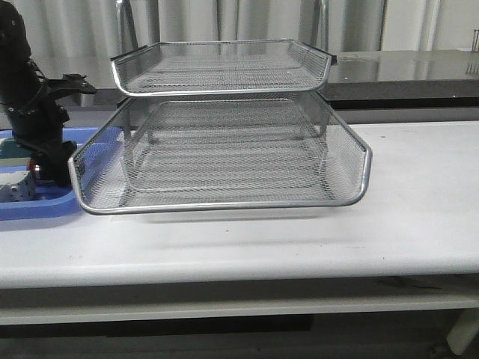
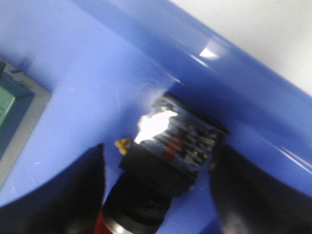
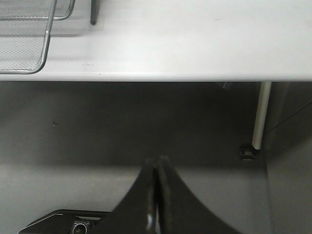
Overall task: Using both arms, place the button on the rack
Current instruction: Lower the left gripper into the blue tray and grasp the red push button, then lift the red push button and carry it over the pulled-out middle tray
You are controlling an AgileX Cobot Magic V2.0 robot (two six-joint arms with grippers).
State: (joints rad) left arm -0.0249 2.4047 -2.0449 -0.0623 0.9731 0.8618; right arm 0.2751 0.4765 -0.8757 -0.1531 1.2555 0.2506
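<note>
rack [image 1: 224,142]: silver wire mesh, round metal rim, tiers stacked; lower tray slid out toward the near counter edge, top tray shorter and set back. Mid counter, takes up most of the centre.
counter [image 1: 419,224]: flat white top, smooth, faint scuffs; rounded near edge with a lower shelf below.
blue tray [image 1: 37,206]: glossy blue plastic, low raised rim, far left of counter, touching or just beside the rack's left corner.
button [image 2: 170,151]: lies in the blue tray close to its rim; black body, shiny metal part with glare, red bit at the head end, small yellow tab at the side. Blurred up close.
left hand [image 2: 158,195]: down in the blue tray, two dark fingers [image 2: 73,190] spread either side of the button, gap wider than the button; contact cannot be told.
left arm [image 1: 34,105]: black, jointed, stands over the tray and hides most of what is in it from the front.
green-grey block [image 2: 9,105]: in the tray, beside the button but apart.
right hand [image 3: 156,195]: black tapered fingers pressed together, nothing between them; hangs off the counter, past its near right edge, over dark floor.
table leg [image 3: 258,117]: white tube, foot on the floor.
open room: right half of the counter is bare white; rack rim close on the left arm's right side.
</note>
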